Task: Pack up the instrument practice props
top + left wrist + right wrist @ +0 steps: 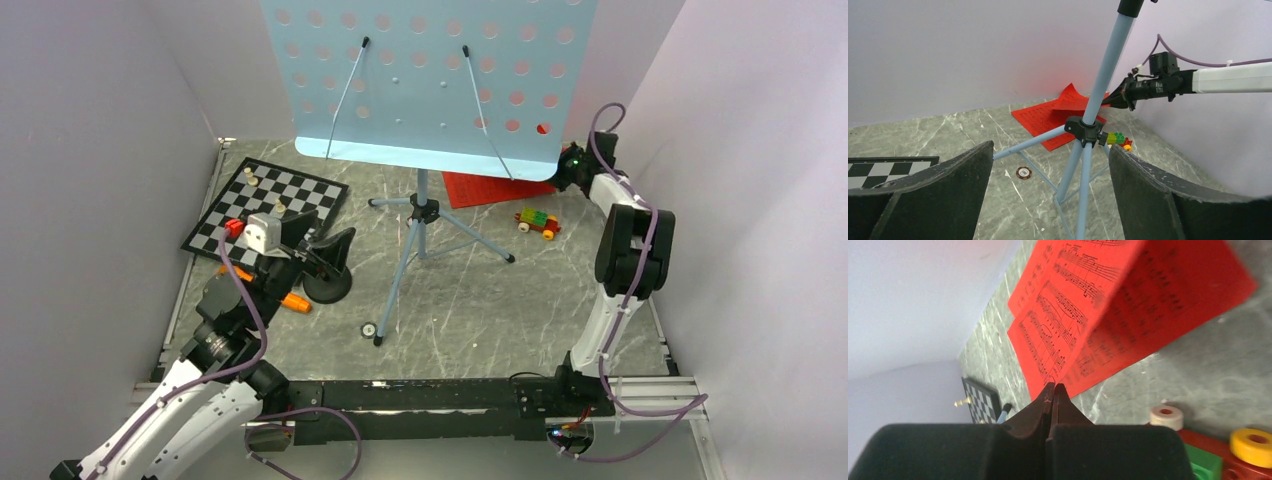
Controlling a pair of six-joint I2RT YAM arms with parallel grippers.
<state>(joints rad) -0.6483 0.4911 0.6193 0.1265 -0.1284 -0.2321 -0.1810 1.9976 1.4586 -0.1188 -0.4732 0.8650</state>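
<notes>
The light-blue music stand [430,80] stands mid-table on its tripod [420,215], which also shows in the left wrist view [1085,150]. Red music sheets [490,188] lie behind it. My right gripper [562,172] is shut on the edge of the top sheet [1098,300], with its jaws [1054,387] pressed together; that sheet is lifted off the one below [1048,117]. My left gripper [322,245] is open and empty [1050,150], hovering above the black round-base mic stand [328,287]. The orange microphone [296,302] lies beside the base, partly hidden by the gripper.
A chessboard [265,205] with a few pieces lies at the back left. A brick toy car [537,222] sits close to the sheets, right by my right gripper [1228,450]. A small round chip [369,329] lies by a tripod foot. Walls enclose the table on three sides.
</notes>
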